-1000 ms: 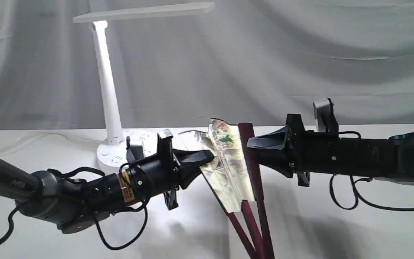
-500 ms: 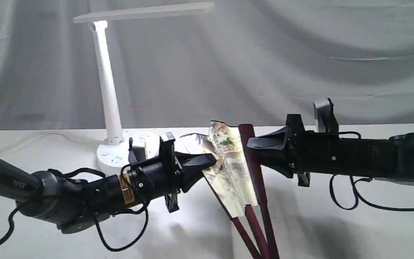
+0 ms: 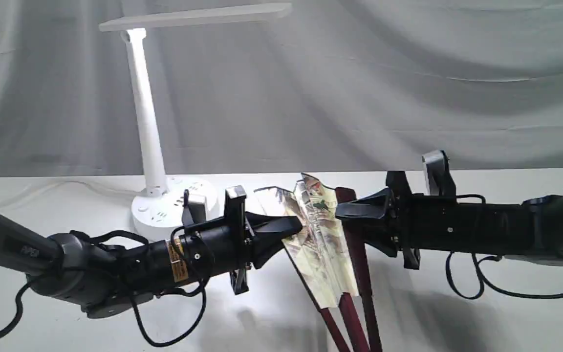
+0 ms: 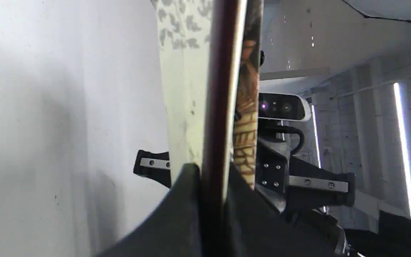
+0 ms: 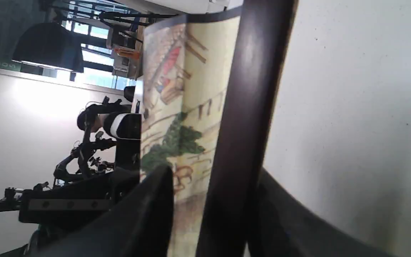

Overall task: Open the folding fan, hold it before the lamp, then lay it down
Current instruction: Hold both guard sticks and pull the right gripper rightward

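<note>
Exterior view shows the left hand [image 3: 297, 226] and right hand [image 3: 341, 213], the left clamped on an outer rib of the folding fan [image 3: 323, 244] and the right still part open around the other, drifted lower and rightward, with the pleats barely wider, so opening looks unfinished.

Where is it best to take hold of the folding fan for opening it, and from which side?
Take the folding fan by its two outer maroon ribs, not by the paper pleats. The ribs look stiff and stand nearly upright, so a level approach suits: the left gripper from the left, the right gripper from the right, as they are placed now. Pulling apart should spread the pleats.
</note>
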`<state>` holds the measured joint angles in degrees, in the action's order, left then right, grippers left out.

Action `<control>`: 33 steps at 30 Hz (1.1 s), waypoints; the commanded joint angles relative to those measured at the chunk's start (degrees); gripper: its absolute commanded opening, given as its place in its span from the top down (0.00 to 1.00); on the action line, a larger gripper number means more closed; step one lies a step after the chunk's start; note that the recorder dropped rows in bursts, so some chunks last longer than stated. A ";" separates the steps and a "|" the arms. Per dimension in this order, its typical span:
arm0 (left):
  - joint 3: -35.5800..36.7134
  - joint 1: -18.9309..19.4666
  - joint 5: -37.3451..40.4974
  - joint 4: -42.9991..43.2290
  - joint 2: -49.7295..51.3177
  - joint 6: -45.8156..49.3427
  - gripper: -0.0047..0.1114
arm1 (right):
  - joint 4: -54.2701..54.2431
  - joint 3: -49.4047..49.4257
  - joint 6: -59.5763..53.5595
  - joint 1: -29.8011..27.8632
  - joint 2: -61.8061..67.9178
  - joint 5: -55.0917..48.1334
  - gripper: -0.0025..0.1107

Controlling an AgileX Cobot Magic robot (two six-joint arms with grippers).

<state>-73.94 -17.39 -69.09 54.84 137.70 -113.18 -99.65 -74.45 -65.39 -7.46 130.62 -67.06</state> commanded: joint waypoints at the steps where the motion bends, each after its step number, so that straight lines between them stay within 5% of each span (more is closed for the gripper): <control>1: -0.37 -0.22 -0.87 0.01 -1.21 -0.69 0.96 | -0.30 -0.39 -0.56 0.05 -0.24 -0.62 0.71; 8: -0.37 -0.22 -0.87 1.39 -1.21 -0.69 0.96 | -0.30 -0.39 -1.11 -0.08 -0.24 -0.99 0.77; 13: -0.37 -0.22 -0.87 0.88 -1.21 -0.56 0.96 | -0.30 -0.39 -3.52 0.05 -0.24 -0.99 0.98; 33: -0.37 -3.54 -0.87 -17.34 -1.21 1.15 0.96 | -0.30 -0.28 -1.08 -6.24 -0.24 -2.90 0.98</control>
<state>-73.94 -20.51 -68.40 44.54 137.48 -110.86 -101.60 -75.07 -65.23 -12.77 130.62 -69.88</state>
